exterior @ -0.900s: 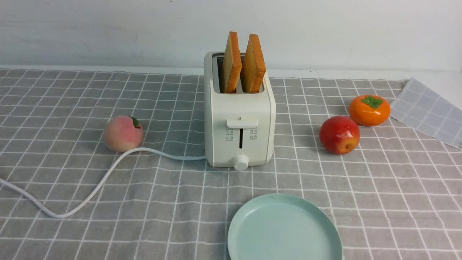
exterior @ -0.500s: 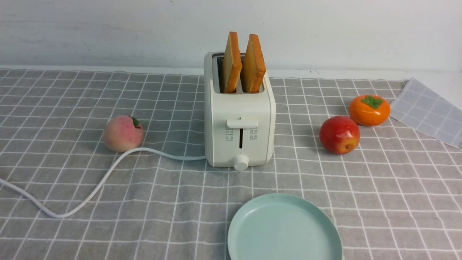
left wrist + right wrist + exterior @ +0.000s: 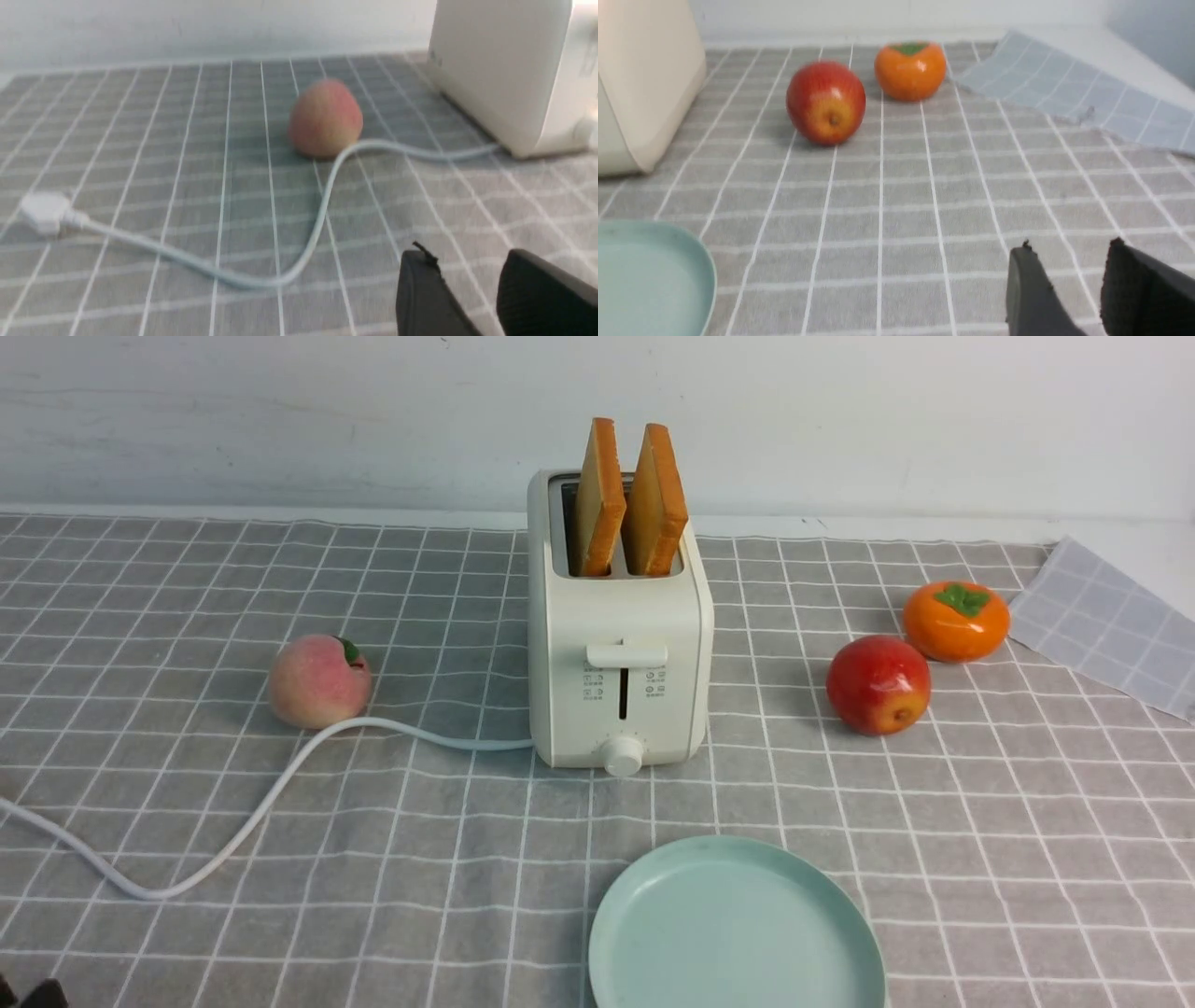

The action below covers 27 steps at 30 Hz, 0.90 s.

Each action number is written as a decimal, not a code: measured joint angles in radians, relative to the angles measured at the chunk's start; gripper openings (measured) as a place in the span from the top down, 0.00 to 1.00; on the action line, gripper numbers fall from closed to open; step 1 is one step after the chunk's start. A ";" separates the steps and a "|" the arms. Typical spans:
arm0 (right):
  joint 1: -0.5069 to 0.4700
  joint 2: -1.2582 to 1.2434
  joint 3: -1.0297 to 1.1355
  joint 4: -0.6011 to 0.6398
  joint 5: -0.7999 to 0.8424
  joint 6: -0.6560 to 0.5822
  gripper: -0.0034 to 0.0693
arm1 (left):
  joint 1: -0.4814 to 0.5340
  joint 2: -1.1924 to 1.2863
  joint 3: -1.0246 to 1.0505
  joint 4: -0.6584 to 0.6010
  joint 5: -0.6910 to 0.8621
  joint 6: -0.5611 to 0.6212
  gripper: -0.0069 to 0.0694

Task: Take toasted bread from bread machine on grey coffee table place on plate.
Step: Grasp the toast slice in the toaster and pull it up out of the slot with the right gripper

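Observation:
The cream-white bread machine stands mid-table on the grey coffee table. Two slices of toasted bread stick up from its slots, the left slice and the right slice. The pale mint plate lies empty in front of it, near the front edge. My left gripper is open over bare cloth, with the toaster's side far ahead. My right gripper is open over bare cloth too, the plate rim off to one side. Nothing is between either pair of fingers.
A peach sits left of the toaster, touching the white power cord, which runs off the left edge to its plug. A red apple and an orange persimmon sit to the right. A folded cloth corner lies far right.
A dark bit of the left arm has come into the front view's bottom left corner. The toaster, bread, plate and fruit have not moved.

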State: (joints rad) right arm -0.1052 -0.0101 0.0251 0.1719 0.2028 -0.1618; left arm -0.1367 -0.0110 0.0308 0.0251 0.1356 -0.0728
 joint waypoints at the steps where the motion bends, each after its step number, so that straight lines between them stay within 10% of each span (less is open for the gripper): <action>1: 0.000 0.000 0.000 0.000 -0.058 0.000 0.62 | 0.000 0.000 0.000 0.000 -0.065 0.000 0.60; 15: 0.000 0.000 0.000 0.028 -0.301 0.029 0.62 | 0.000 0.000 0.000 0.000 -0.345 -0.022 0.60; 27: 0.000 0.000 -0.100 0.112 -0.531 0.363 0.62 | 0.000 0.000 -0.051 -0.056 -0.677 -0.514 0.60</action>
State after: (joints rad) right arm -0.1052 -0.0101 -0.0749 0.2841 -0.3281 0.2010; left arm -0.1367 -0.0110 -0.0206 -0.0311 -0.5413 -0.5873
